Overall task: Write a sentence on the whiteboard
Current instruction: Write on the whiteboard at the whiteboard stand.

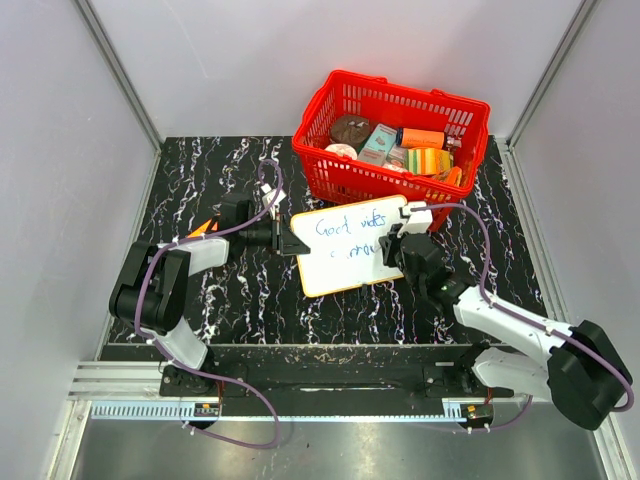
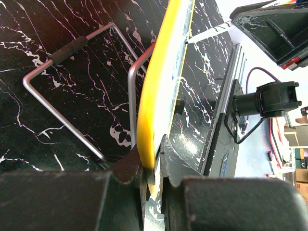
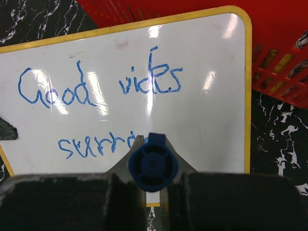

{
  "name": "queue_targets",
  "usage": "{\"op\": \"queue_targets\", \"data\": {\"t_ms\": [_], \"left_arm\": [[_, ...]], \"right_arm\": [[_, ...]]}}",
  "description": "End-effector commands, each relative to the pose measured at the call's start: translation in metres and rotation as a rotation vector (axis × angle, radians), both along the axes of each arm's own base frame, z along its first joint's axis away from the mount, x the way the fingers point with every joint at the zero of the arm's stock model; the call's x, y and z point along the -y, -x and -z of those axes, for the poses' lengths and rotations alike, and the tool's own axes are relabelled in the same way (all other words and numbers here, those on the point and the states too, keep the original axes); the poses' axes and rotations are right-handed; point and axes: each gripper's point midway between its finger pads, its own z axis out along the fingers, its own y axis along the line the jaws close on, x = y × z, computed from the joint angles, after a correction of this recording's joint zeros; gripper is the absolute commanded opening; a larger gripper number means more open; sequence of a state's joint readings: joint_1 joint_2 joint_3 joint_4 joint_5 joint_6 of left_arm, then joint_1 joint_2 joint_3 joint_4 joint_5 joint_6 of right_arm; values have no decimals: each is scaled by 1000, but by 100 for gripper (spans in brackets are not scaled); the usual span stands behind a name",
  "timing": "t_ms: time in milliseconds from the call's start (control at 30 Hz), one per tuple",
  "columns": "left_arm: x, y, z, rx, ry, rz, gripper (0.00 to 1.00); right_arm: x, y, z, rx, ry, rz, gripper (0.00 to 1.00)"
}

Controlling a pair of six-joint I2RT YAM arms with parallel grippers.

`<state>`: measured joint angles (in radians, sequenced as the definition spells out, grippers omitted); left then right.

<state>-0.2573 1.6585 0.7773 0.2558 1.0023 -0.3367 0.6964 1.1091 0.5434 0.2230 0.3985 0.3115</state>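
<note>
One whiteboard (image 1: 342, 264) — edge in left pincer (image 2: 149, 167)

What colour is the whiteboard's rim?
Yellow-orange rim on the flat white whiteboard; clearest in right wrist view.

The table (image 1: 250, 300) has a black top veined with white, like marble. A red plastic basket (image 1: 335, 185) filled with packaged goods stands toward its far edge, right of centre. Just in front of the basket is the whiteboard (image 1: 340, 265), whose grey wire stand (image 2: 57, 114) rests on the black surface.
</note>
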Motion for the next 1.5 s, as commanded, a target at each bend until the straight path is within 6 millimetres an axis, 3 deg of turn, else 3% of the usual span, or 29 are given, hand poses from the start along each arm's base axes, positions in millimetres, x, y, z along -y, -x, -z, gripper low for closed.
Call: {"op": "queue_targets", "data": {"t_ms": [0,200,633,867,1467], "left_arm": [[-8,-9,40,39,-152,-56,0],[-8,-9,40,39,-152,-54,0],[-8,-9,39,42,-150,-53,0],[-8,-8,40,39,-150,-52,0],[-8,-9,40,39,-150,-52,0]], "right_arm": [[10,5,13,-39,30,21,0],[18,-1,6,-13,40,73,0],[11,-25,-28,64,33,108,0],[12,-23,-25,59,33,100,0],[17,-3,6,-17,45,63,0]]}}
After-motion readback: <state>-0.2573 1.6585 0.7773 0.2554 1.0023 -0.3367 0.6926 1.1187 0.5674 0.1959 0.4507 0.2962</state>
